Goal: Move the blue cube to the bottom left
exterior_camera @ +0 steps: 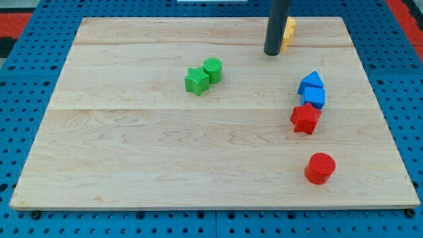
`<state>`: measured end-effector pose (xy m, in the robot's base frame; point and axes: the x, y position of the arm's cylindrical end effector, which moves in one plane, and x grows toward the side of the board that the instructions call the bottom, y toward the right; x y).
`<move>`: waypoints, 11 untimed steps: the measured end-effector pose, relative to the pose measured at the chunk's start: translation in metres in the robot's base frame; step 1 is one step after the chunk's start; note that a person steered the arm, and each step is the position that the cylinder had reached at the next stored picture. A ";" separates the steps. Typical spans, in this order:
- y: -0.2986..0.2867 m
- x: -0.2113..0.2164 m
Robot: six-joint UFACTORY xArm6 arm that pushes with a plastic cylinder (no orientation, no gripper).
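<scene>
The blue cube [315, 98] sits at the view's right, touching a blue triangular block [310, 82] above it and a red star [305, 118] below it. My tip [272, 53] rests on the board near the view's top, up and to the left of the blue cube, well apart from it. A yellow block [288, 33] shows just behind the rod, partly hidden by it.
A green star [196, 80] and a green cylinder [213, 69] touch each other left of centre near the top. A red cylinder [320, 168] stands at the lower right. The wooden board [165, 158] lies on a blue pegboard.
</scene>
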<state>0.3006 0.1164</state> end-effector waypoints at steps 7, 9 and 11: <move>0.103 0.109; 0.062 0.123; 0.039 0.126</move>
<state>0.4266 0.1556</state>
